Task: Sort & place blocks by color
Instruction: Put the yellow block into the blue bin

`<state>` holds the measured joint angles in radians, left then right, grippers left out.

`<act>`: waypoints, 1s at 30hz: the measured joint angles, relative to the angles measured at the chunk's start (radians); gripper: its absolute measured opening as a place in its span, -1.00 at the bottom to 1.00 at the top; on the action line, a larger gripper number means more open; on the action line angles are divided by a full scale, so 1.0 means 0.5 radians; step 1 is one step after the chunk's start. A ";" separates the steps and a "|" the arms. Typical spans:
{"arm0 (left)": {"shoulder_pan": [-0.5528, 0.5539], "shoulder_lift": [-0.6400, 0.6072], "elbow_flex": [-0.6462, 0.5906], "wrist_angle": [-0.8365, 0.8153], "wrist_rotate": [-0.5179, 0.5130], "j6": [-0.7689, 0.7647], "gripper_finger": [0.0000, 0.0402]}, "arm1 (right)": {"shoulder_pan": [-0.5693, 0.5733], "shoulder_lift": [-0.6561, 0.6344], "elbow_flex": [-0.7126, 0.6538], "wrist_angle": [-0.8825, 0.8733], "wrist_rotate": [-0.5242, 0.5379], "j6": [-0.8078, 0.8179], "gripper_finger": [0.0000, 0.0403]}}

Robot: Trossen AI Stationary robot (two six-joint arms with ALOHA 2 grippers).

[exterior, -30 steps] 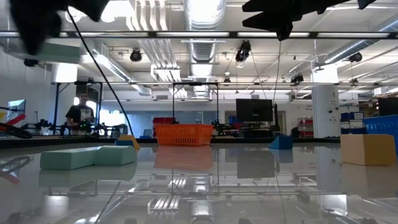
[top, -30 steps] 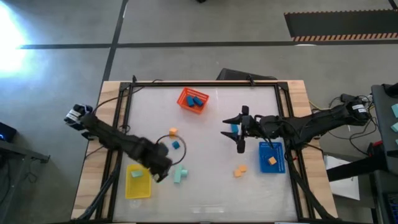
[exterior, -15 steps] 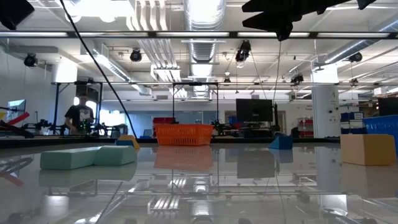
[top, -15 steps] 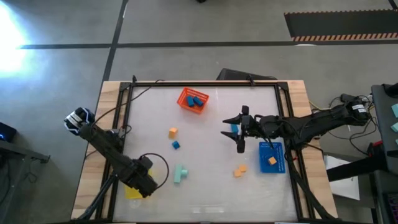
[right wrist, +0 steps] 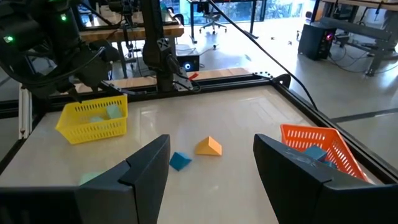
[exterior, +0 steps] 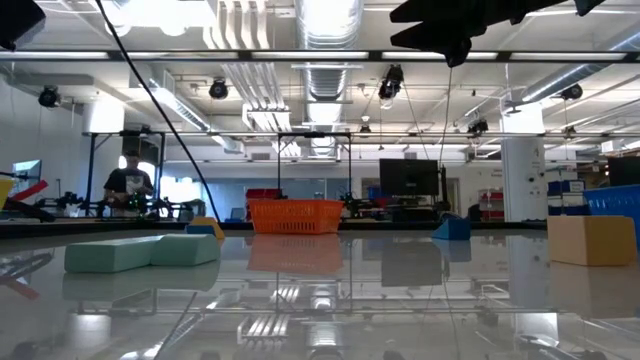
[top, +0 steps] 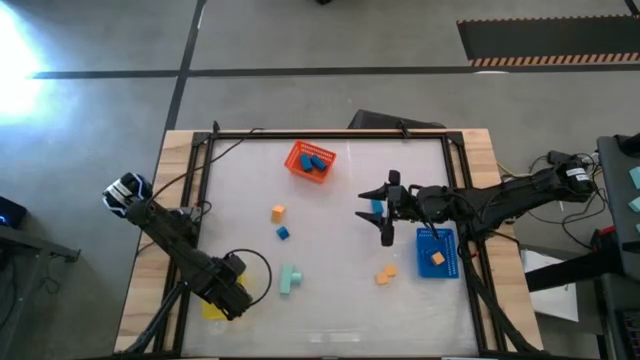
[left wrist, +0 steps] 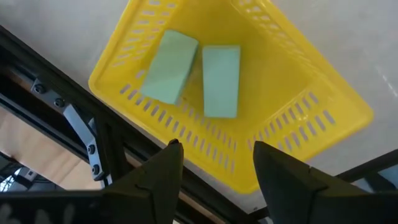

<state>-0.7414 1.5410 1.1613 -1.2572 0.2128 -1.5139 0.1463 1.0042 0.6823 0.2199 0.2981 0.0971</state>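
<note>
Left claw [left wrist: 214,162] open, above mint blocks [left wrist: 169,67]

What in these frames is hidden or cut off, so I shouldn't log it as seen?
- Yellow tray in the high view: mostly under the left gripper; the two wrist views show its two mint blocks.
- Blue tray in the low view: cut by the right edge.
- Right gripper: the low view shows only a dark silhouette.

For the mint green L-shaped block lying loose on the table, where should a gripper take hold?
Probably from straight above, closing across the long arm of the mint green L-shaped block. It lies flat on the table with open space on all sides, and the arm's parallel sides look narrow enough to span. The left gripper, open over the yellow tray, is nearest.
</note>
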 joint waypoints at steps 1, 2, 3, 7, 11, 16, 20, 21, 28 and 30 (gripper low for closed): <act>0.000 0.000 -0.001 -0.001 0.001 0.000 -0.11 | 0.000 0.000 0.000 0.000 0.000 0.000 0.10; 0.000 0.000 -0.002 -0.001 0.000 0.000 -0.10 | 0.000 0.000 0.000 -0.001 0.000 0.001 0.10; 0.000 0.000 -0.002 0.000 0.001 0.000 -0.10 | 0.000 0.000 0.000 0.000 0.000 0.002 0.10; 0.000 0.000 0.002 0.000 0.001 0.001 -0.10 | 0.000 0.000 0.000 -0.005 0.000 0.008 0.10; 0.005 0.000 0.017 0.017 0.000 0.002 -0.09 | 0.000 0.000 0.000 -0.008 0.000 0.021 0.10; 0.022 0.000 0.107 0.041 -0.174 0.006 -0.09 | 0.000 0.000 0.000 -0.014 0.000 0.020 0.10; 0.088 0.000 0.205 0.048 -0.493 0.107 -0.09 | 0.000 -0.015 0.000 -0.048 -0.024 -0.007 0.10; 0.113 0.000 0.223 0.050 -0.569 0.139 -0.09 | 0.000 -0.028 0.000 -0.076 -0.035 -0.008 0.10; 0.393 -0.001 0.189 0.093 -0.807 0.404 -0.09 | 0.008 -0.179 0.060 -0.581 -0.193 0.082 0.10; 0.483 -0.001 0.152 0.154 -0.827 0.518 -0.09 | 0.032 -0.213 0.059 -0.694 -0.283 0.094 0.10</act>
<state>-0.5000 1.5406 1.2374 -1.1802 -0.2009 -1.2548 0.1625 0.8977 0.7116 -0.1273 0.1565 0.1439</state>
